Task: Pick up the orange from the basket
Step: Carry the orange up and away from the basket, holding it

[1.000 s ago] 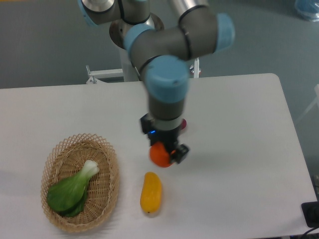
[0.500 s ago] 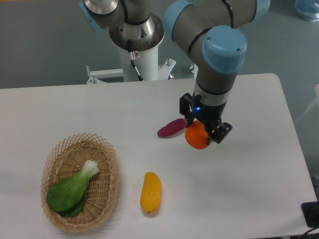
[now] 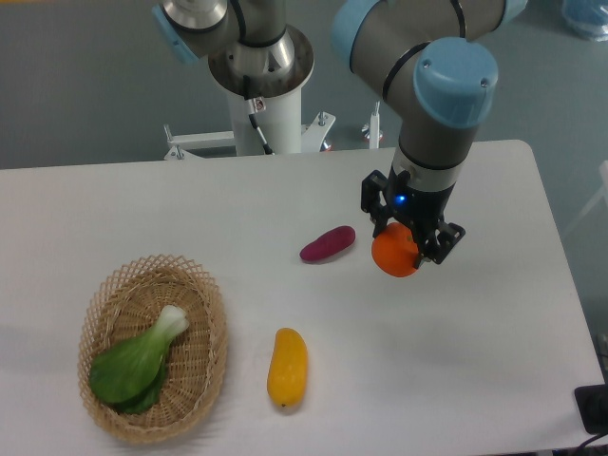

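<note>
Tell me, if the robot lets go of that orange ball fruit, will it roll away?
Probably yes. The orange looks round and smooth, so on the flat white table it would likely roll. Its glossy skin may be a bit slippery, though the gripper seems to hold it firmly. It looks solid, so it probably won't squash.

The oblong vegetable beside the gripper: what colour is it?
Purple, seen clearly in the fixed camera view.

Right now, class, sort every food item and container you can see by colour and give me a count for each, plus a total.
Orange: 1, the orange, held in the jaws
Yellow-orange: 1, the long fruit
Purple: 1, the sweet potato
Green: 1, the leafy vegetable
Tan: 1, the basket
Total: 5
</note>
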`<act>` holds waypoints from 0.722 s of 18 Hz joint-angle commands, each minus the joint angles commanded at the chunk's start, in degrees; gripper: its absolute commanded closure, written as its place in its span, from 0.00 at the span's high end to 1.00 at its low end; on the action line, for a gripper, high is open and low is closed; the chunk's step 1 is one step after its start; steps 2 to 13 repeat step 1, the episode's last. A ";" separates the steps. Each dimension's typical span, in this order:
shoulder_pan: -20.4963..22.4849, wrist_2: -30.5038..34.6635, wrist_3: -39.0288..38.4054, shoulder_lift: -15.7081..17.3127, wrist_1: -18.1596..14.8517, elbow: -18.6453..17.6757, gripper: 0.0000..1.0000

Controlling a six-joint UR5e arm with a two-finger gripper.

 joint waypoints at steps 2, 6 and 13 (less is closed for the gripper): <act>0.09 0.00 0.00 0.00 0.17 0.17 0.48; 0.09 0.00 0.00 0.00 0.17 0.17 0.48; 0.09 0.00 0.00 0.00 0.17 0.17 0.48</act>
